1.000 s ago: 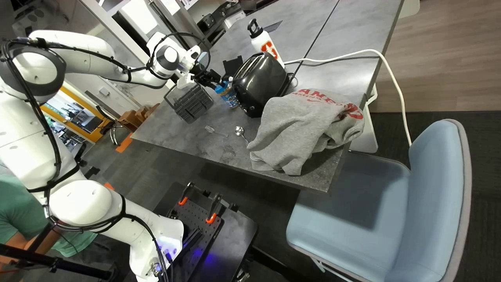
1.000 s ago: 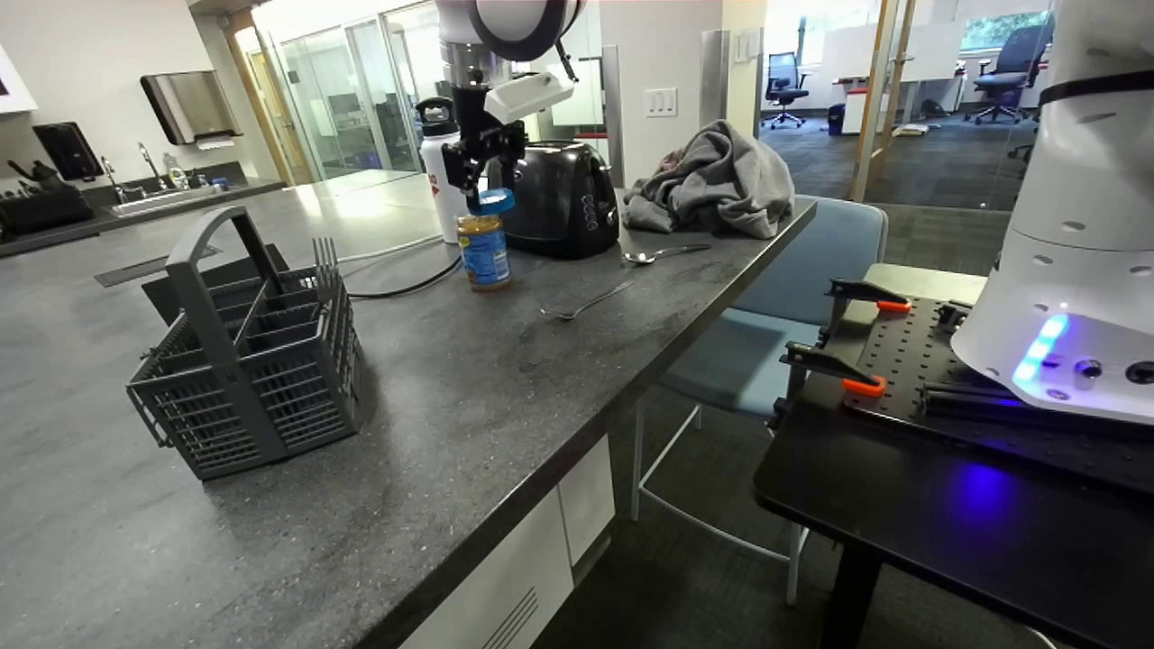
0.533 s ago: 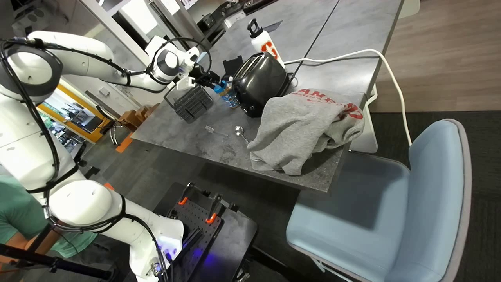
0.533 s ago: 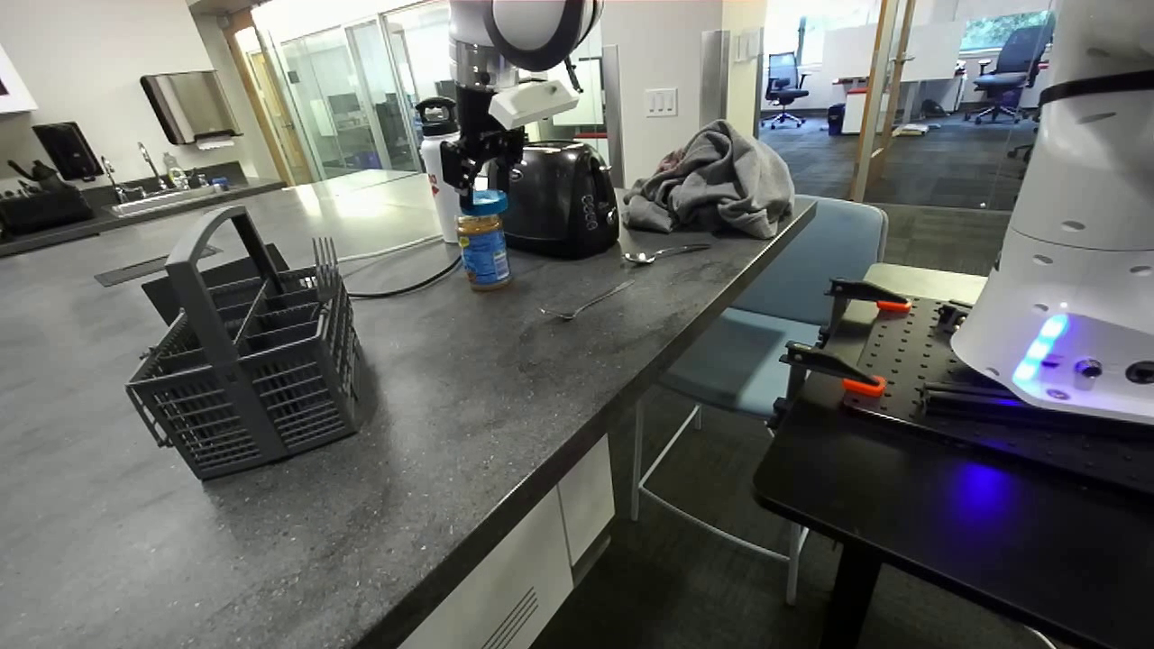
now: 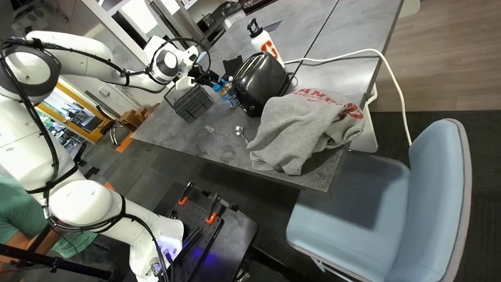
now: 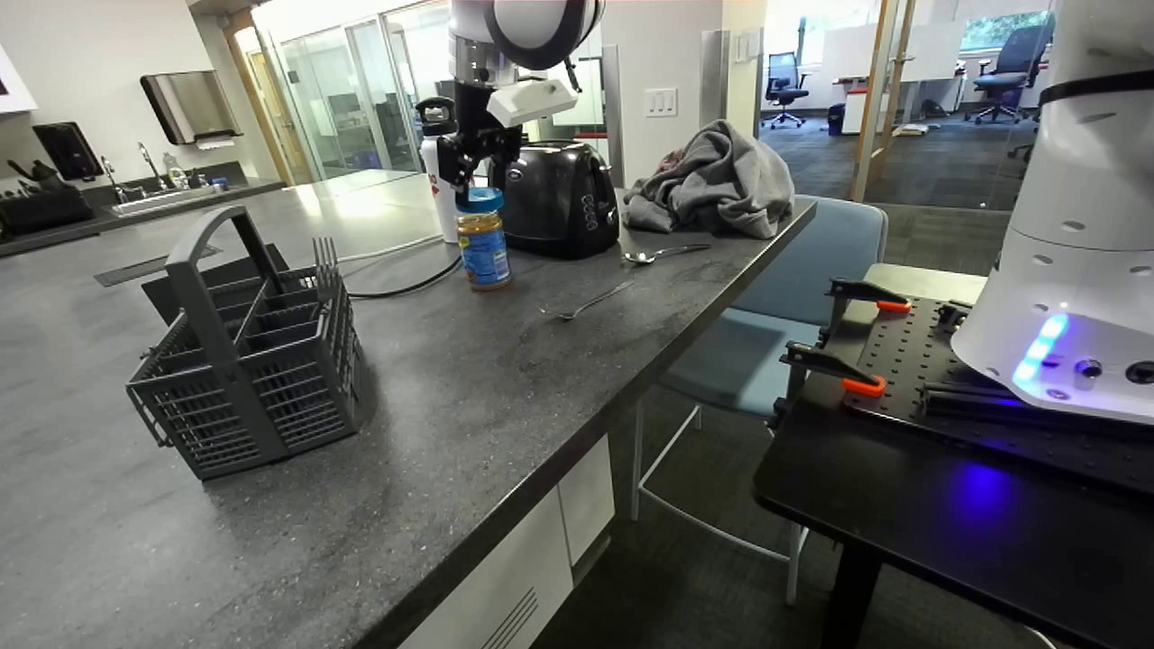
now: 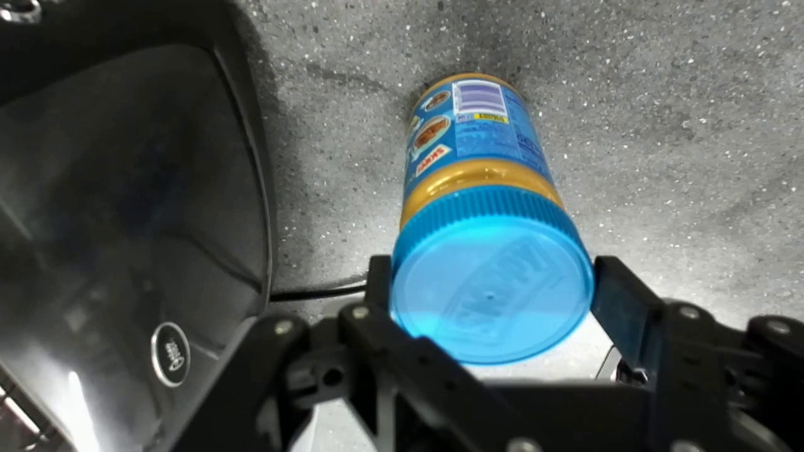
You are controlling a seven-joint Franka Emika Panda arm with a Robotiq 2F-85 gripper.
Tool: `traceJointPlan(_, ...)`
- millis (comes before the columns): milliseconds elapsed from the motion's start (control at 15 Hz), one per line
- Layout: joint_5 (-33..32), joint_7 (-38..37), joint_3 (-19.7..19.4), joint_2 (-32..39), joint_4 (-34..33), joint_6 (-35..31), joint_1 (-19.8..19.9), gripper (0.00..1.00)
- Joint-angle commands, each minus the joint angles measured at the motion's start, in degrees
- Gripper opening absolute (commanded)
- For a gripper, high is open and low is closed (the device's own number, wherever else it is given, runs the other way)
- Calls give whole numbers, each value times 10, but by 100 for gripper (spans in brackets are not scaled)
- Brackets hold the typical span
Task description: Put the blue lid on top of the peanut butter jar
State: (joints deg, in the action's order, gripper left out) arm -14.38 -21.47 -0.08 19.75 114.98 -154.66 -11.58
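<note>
The blue lid (image 7: 493,295) sits over the mouth of the peanut butter jar (image 7: 483,138) in the wrist view. The lid looks in line with the jar in an exterior view (image 6: 480,199); whether it is fully seated I cannot tell. The jar, with a blue label, stands upright on the counter in both exterior views (image 6: 485,255) (image 5: 229,98). My gripper (image 7: 493,270) has one finger against each side of the lid, closed on its rim. In an exterior view the gripper (image 6: 478,173) comes down from above the jar.
A black toaster (image 6: 559,200) stands right beside the jar, with a white bottle (image 6: 433,167) behind. A grey cutlery basket (image 6: 252,379) stands on the counter. Two pieces of cutlery (image 6: 586,303) (image 6: 663,255) lie near the front edge. A grey sweatshirt (image 5: 305,125) lies at the corner.
One second ago the lid was tilted and offset toward the toaster above the jar. It has shifted with my gripper over the jar and now looks level. The jar has not visibly moved.
</note>
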Motion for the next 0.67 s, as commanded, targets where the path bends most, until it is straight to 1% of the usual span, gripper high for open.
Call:
traceJointPlan(0,18,27,3,-19,24,-11,4,54)
traceJointPlan(600,18,35,5,-13,23,-29,3,54)
